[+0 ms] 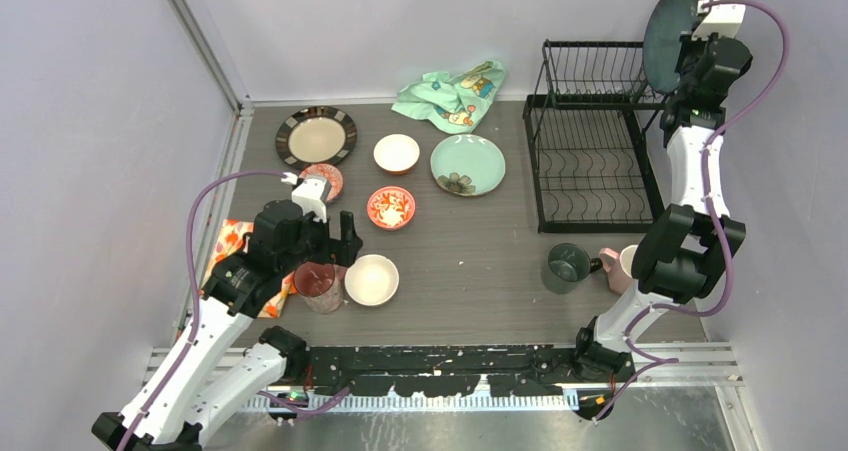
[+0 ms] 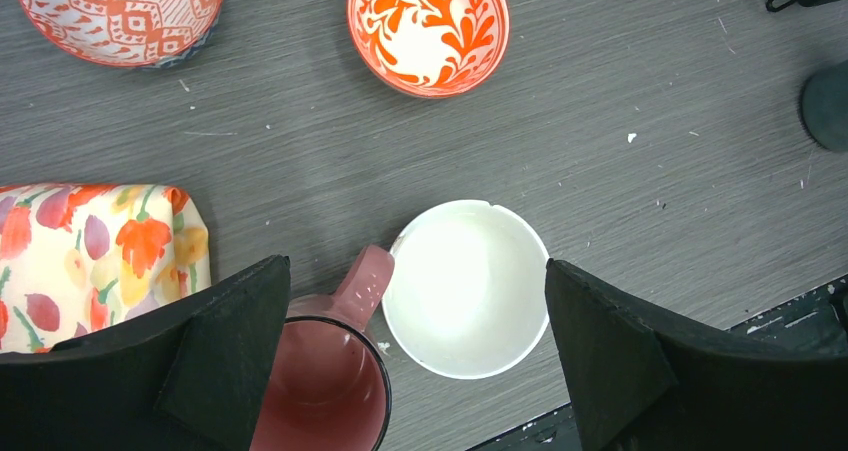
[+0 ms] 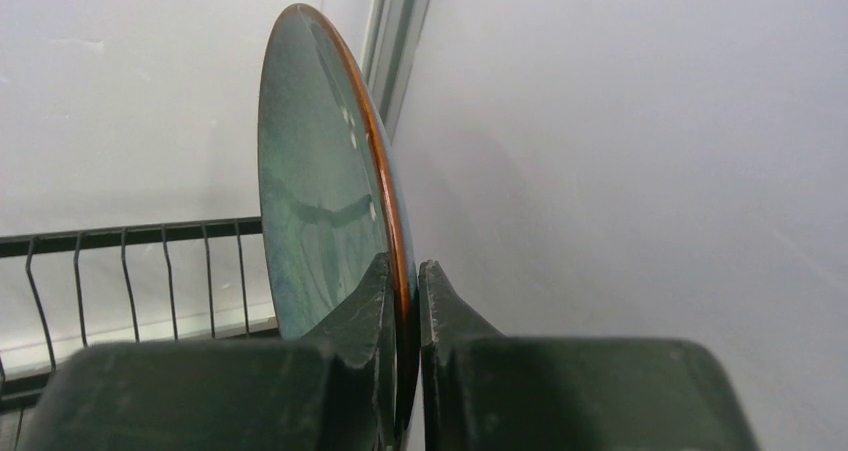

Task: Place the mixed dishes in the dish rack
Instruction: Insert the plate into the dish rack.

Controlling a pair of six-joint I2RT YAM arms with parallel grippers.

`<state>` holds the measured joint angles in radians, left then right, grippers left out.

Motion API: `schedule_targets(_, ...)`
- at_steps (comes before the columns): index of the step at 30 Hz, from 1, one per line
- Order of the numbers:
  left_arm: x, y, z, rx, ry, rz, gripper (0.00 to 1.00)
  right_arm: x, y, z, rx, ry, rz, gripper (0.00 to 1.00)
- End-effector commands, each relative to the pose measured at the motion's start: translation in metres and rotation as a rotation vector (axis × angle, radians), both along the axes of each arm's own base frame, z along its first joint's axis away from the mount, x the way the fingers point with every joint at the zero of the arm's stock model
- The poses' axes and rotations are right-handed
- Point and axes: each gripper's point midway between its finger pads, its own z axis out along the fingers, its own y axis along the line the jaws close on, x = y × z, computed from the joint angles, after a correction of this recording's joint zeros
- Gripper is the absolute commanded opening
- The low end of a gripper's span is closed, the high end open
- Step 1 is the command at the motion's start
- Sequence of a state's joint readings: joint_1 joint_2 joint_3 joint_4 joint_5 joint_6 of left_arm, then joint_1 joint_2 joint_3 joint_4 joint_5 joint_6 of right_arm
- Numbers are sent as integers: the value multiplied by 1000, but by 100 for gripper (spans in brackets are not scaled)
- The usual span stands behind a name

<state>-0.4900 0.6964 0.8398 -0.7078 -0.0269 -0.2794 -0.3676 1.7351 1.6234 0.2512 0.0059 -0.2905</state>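
My right gripper (image 1: 692, 33) (image 3: 404, 271) is shut on the rim of the dark blue-green plate (image 1: 666, 26) (image 3: 320, 181), held on edge high above the back right of the black wire dish rack (image 1: 590, 156) (image 3: 130, 256). Low over the table, my left gripper (image 1: 335, 256) (image 2: 418, 276) is open, with a white bowl (image 1: 371, 279) (image 2: 468, 286) and a pink cup (image 1: 318, 286) (image 2: 320, 381) under its jaws. On the table lie a beige plate (image 1: 316, 135), a pale green plate (image 1: 467, 164), a second white bowl (image 1: 396, 153), a red bowl (image 1: 391, 208) (image 2: 428, 26) and a patterned bowl (image 1: 322, 179) (image 2: 120, 11).
A dark green cup (image 1: 567, 268) and another pink cup (image 1: 622, 266) stand by the right arm's elbow. The orange floral cloth (image 1: 232, 246) (image 2: 90, 256) lies left of my left gripper. A mint-green cloth (image 1: 450, 96) sits at the back wall. Walls close in on both sides.
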Motion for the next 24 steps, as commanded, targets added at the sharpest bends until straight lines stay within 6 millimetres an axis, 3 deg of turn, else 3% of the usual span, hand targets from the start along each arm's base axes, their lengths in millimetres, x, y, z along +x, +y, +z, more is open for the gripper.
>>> schedule_targets(1,5,0,6,4,-34,1,100,-35,0,112,-53,-319,-78,1)
schedule_targets(7,6,0,5,8,-34,2,100,-39,1,117,-65,-335,-82,1)
schedule_targets(15,5,1,6,4,-38,3,100,-34,1,95,-62,-295,-74,1)
schedule_targets(24,5,0,5,6,-33,0,100,-44,1,106,-87,-316,-105,1)
